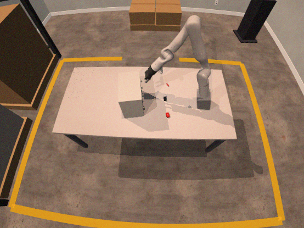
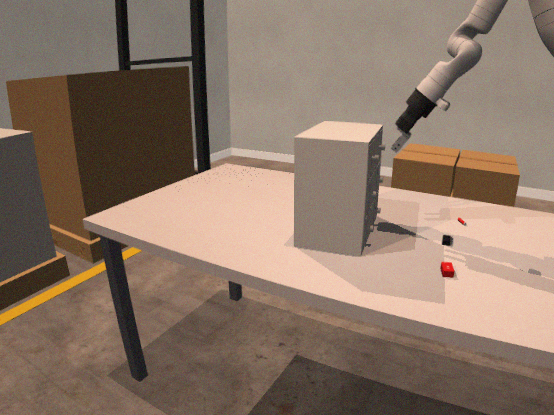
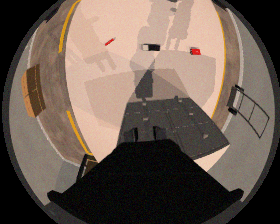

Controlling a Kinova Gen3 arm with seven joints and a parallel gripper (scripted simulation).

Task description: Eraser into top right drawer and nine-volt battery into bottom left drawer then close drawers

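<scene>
The small chest (image 1: 130, 85) (image 2: 327, 196) (image 3: 165, 112) stands upright with its knobbed drawer fronts facing the arm's base; no drawer looks pulled out. My gripper (image 1: 146, 81) (image 2: 396, 148) (image 3: 145, 132) is partly open with nothing between its fingers. It is just in front of the chest at about top-row height, toward the right side of the fronts. A black block with a white end (image 1: 164, 98) (image 2: 447, 240) (image 3: 151, 47) lies on the table in front of the chest. A red block (image 1: 167, 115) (image 2: 447, 269) (image 3: 195, 51) lies to its left. I cannot tell surely which is the eraser or the battery.
A thin red piece (image 1: 167, 84) (image 2: 461, 221) (image 3: 110, 41) lies on the table (image 1: 90, 94) (image 2: 210, 211) to the right of the black block. A small grey patch shows nearer the arm's base (image 1: 203, 102); I cannot tell if it is a thing or a shadow.
</scene>
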